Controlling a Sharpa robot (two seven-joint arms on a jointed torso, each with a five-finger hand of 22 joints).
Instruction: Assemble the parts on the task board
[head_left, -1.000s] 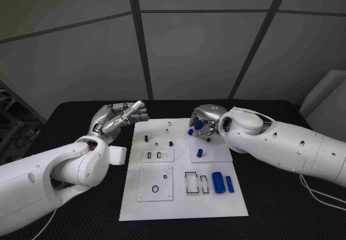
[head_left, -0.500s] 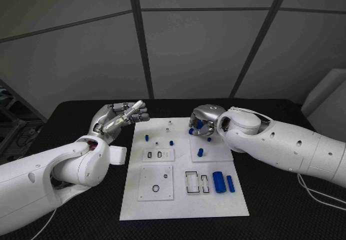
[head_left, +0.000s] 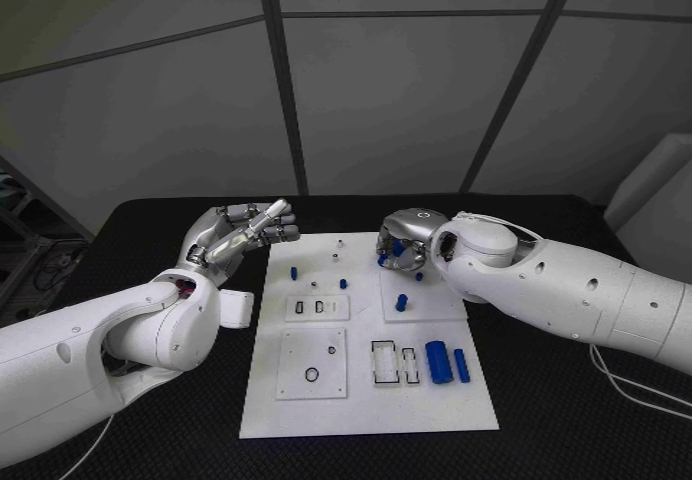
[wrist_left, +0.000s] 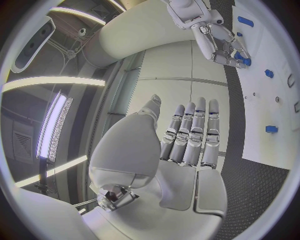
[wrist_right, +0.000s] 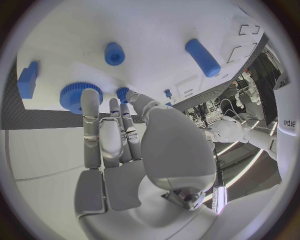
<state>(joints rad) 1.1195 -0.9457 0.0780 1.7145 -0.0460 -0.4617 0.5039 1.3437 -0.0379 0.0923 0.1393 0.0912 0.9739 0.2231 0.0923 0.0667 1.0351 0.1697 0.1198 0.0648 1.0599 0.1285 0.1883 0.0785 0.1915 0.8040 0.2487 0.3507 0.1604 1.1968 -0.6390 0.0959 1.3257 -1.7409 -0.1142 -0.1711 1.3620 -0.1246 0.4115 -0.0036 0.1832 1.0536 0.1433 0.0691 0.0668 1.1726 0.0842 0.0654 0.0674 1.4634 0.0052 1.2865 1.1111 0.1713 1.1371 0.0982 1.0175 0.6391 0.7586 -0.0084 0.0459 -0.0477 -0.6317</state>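
Right hand (head_left: 404, 250) hovering over upper right of task board (head_left: 368, 405), fingers around a blue part (head_left: 387, 262); grasp itself unclear, cannot tell. Best lowered slowly, part kept upright. Left hand (head_left: 238, 235) released, raised beside board's upper-left corner, holding nothing.
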